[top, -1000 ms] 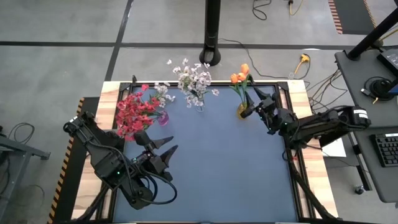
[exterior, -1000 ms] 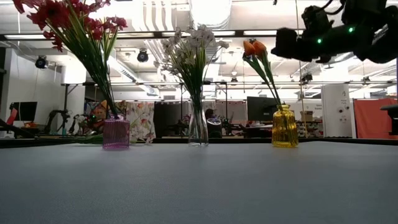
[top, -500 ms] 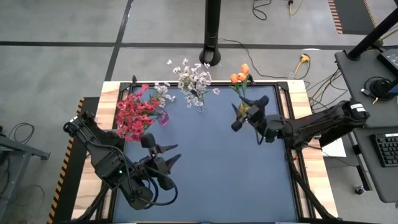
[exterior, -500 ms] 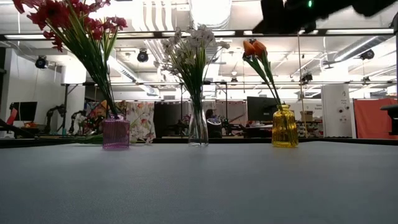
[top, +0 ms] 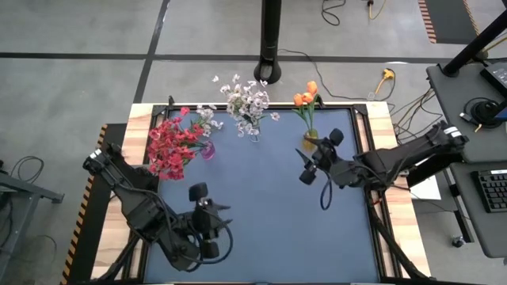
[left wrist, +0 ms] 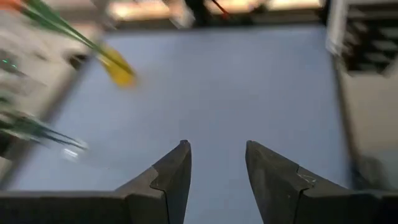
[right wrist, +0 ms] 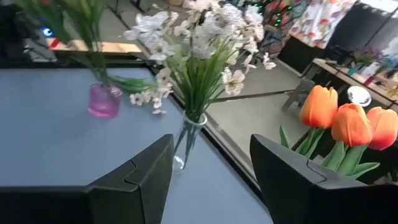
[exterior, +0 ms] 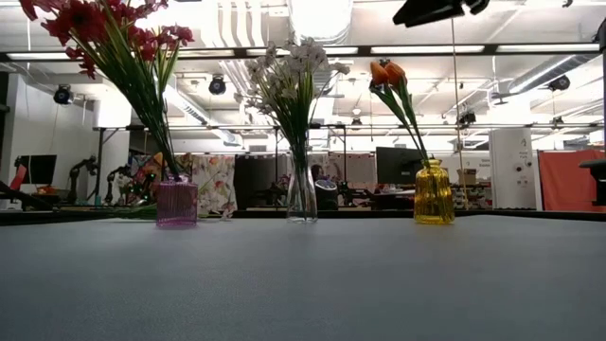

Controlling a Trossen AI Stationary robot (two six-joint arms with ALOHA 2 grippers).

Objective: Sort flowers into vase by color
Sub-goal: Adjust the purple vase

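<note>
The left gripper (top: pixel 207 227) hangs over the near-left worktop (top: pixel 269 229), its fingers (left wrist: pixel 171 174) standing apart with nothing between them. Well beyond those fingers, the red flowers (top: pixel 170 145) sit in the pink vase (exterior: pixel 176 202), the white flowers (top: pixel 247 99) in the clear vase (exterior: pixel 302 194), the orange flowers (top: pixel 306 96) in the yellow vase (exterior: pixel 434 192). One pale spray (top: pixel 204 117) seems to lean beside the red bunch, though I cannot tell which vase holds it.

The right gripper (top: pixel 311 162) hovers close to the yellow vase, fingers (right wrist: pixel 140 171) parted and empty, the orange buds just off to one side of them. The risk, I judge, lies here: a careless swing could snag a stem and tip that narrow vase. A reach for the stray spray could likewise drag the red stems out.
</note>
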